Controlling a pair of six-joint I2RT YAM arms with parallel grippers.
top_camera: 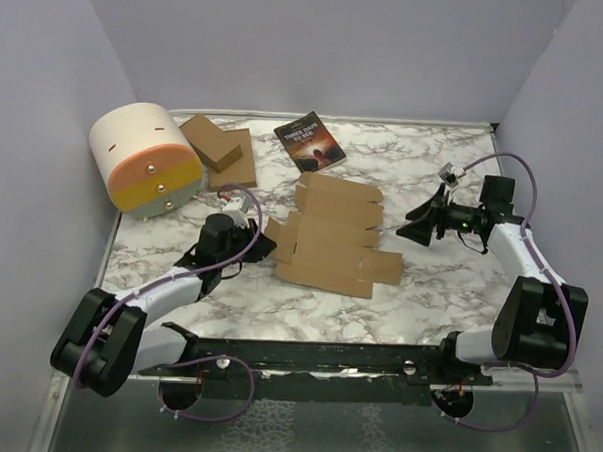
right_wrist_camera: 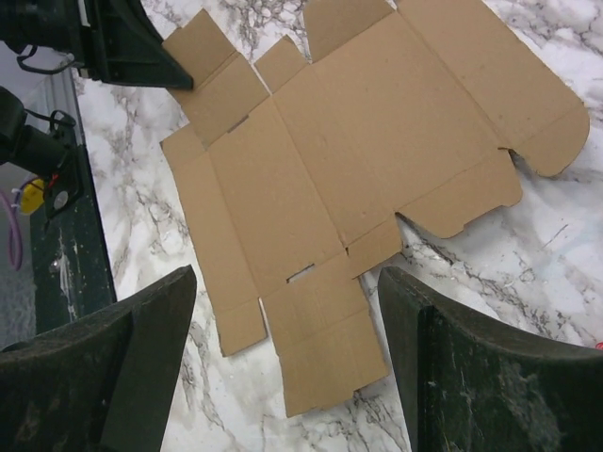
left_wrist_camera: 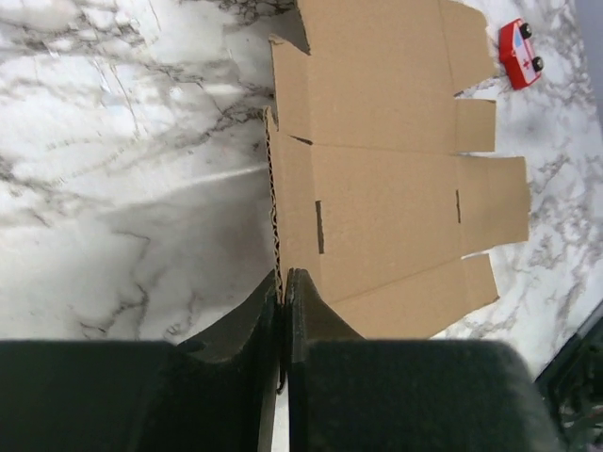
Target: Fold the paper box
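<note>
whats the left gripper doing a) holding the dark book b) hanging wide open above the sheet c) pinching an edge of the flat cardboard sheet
c: the left gripper is closed on an edge of the paper box, which lies flat and unfolded.

Marble table (top_camera: 434, 182) bearing flat paper box (top_camera: 331, 237), cardboard stack (top_camera: 221, 152), book (top_camera: 310, 141), cream drum (top_camera: 144, 159)

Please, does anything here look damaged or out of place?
Nothing looks damaged. The paper box lies flat and whole, one edge pinched in the left tool. The small red toy car on the table near it seems unrelated to folding.
</note>
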